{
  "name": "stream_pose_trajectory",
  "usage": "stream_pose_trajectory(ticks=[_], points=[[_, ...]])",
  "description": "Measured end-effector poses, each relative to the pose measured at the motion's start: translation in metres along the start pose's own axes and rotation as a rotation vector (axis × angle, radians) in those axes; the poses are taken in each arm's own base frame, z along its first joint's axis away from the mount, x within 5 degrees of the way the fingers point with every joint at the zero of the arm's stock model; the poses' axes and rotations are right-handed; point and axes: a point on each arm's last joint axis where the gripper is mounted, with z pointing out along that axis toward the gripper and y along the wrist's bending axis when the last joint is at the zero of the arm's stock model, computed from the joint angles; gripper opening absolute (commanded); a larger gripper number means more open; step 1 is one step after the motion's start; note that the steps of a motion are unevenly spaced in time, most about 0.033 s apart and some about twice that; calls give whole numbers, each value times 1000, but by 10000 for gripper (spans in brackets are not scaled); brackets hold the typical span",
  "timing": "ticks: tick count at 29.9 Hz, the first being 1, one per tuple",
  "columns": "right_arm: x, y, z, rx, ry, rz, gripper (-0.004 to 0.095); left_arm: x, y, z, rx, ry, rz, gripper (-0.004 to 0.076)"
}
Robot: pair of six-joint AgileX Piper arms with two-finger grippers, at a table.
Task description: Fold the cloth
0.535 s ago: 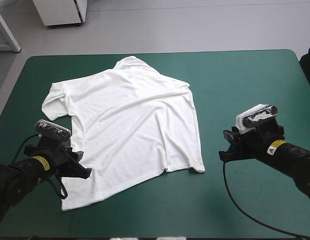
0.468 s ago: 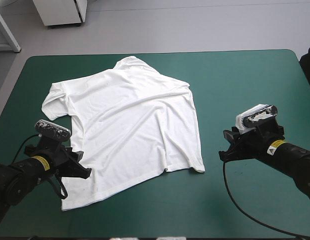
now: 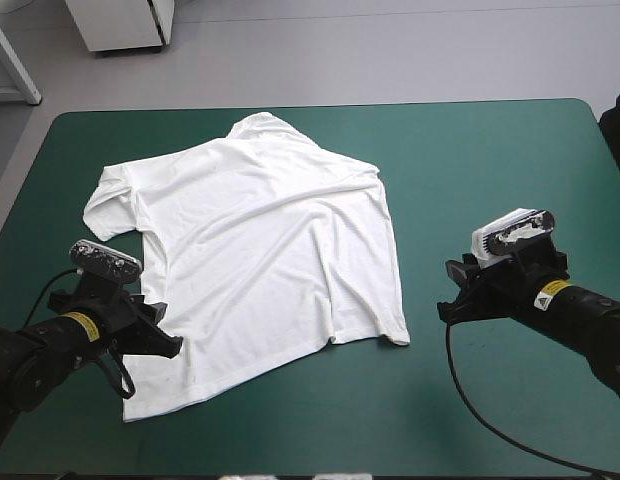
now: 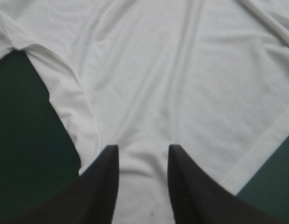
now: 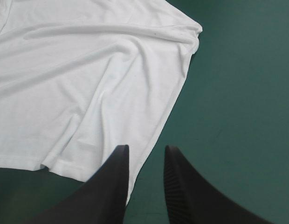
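White short-sleeved T-shirt [image 3: 260, 250] spread flat on teal-green table cover [image 3: 490, 150]. Wrist views only (high view hides gaps): black-finned left gripper [image 4: 142, 156] narrowly parted over hem; right gripper [image 5: 145, 154] same, at shirt edge.

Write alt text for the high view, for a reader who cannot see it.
A white T-shirt lies spread flat on the teal-green table, collar toward the far edge. The left gripper sits at the shirt's near left side; the right gripper is over bare cover just beyond the shirt's right edge.
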Motion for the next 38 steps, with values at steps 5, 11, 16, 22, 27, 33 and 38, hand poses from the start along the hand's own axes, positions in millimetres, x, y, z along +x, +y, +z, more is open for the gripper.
stream_pose_trajectory(ticks=[5,11,16,22,27,33,38], points=[[4,0,0,-1,53,-34,253,8,0,2,-4,122,-5,277],[-3,-3,6,3,210,-92,278,12,6,1,-57,306,11,455],[-21,-1,10,-30,261,-89,367,10,7,-2,-77,303,-36,479],[-18,2,19,-93,382,-57,377,21,5,7,-73,349,-76,479],[-16,2,20,-100,403,-58,378,43,3,23,-81,443,-100,479],[-16,2,20,-102,408,-58,378,63,4,35,-112,517,-121,478],[-15,3,20,-105,421,-58,378,79,10,42,-140,575,-165,478]])
